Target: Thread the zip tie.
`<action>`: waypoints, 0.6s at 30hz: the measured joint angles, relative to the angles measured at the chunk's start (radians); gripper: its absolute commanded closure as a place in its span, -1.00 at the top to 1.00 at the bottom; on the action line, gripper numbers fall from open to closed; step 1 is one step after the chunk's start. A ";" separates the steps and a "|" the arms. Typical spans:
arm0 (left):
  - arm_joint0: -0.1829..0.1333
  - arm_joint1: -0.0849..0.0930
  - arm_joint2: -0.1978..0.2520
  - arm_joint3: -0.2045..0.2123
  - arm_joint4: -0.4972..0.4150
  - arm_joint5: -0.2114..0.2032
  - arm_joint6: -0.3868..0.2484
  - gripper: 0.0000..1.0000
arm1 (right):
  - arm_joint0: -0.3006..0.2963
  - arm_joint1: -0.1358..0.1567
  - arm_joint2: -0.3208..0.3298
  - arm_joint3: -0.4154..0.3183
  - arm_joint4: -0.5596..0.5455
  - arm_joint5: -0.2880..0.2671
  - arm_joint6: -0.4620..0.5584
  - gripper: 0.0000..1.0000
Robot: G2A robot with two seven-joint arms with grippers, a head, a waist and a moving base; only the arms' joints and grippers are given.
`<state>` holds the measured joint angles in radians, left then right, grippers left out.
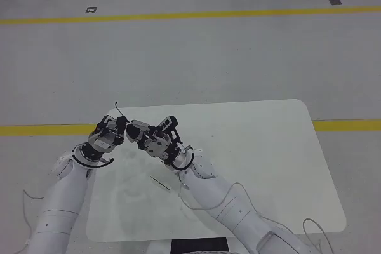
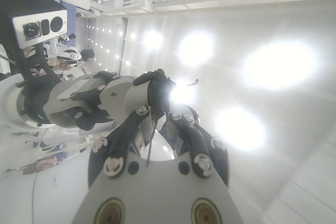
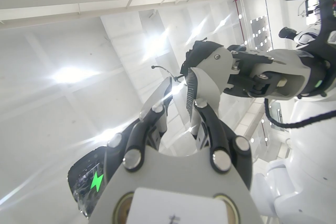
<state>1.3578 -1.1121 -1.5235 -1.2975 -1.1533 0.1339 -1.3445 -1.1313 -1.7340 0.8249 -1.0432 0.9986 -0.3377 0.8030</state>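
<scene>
Black zip tie (image 2: 192,83), midsection lost — glare

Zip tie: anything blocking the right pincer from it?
Nothing visible. The left pincer grips the zip tie in the air above the table, and the right pincer sits open right beside it.

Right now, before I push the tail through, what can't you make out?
- Head of the zip tie: left wrist view, lamp glare washes out the spot where the left tool and right tool meet; tail in or not, cannot tell.
- Hold of the right tool: right wrist view, glare and the left tool crowd it; cannot tell.
- A thin strip on the table: top view, too small to identify.
</scene>
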 measured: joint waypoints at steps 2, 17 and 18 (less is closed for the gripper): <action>0.000 0.000 0.000 0.000 0.000 0.000 0.000 -1.00 | -0.001 -0.001 0.001 -0.001 -0.003 0.000 -0.001 -0.72; 0.000 0.000 0.000 0.000 0.000 0.000 0.000 -1.00 | -0.003 -0.006 0.012 0.006 -0.023 0.006 -0.001 -1.00; 0.000 0.000 0.000 0.000 0.000 0.000 0.000 -1.00 | -0.003 -0.006 0.013 0.007 -0.026 0.006 0.000 -1.00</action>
<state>1.3578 -1.1121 -1.5235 -1.2975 -1.1533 0.1339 -1.3445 -1.1348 -1.7395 0.8384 -1.0363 0.9727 -0.3316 0.8031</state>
